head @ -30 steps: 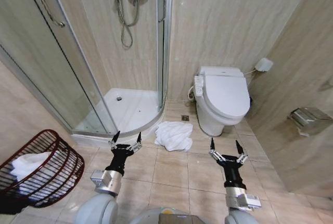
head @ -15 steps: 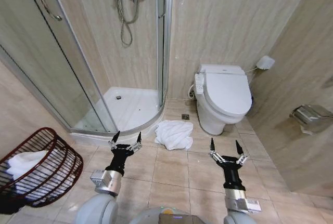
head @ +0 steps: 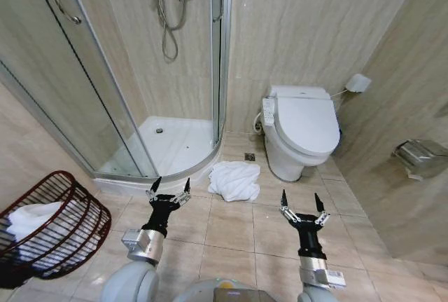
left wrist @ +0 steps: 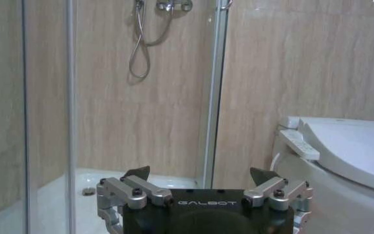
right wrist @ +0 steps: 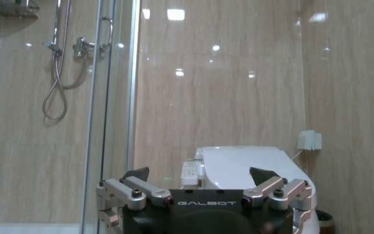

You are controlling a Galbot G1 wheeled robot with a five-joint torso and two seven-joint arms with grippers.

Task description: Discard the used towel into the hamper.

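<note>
A tiled bathroom, seen from the robot's head, looking down at the floor. A crumpled white towel (head: 234,180) is lying on the floor tiles between the curved shower tray (head: 168,149) and the toilet (head: 301,134), just beside the tray's rim. The hamper (head: 52,221) — a dark reddish-brown wire basket — is sitting at the robot's far left against the wall, tipped so its open rim is facing the room, with white cloth (head: 28,219) already lying inside.

The left gripper (head: 168,191) is hovering low over the floor, near the towel but not touching it, jaws spread wide and holding nothing. The right gripper (head: 301,207) is hovering in front of the toilet — jaws equally wide, also empty.
</note>
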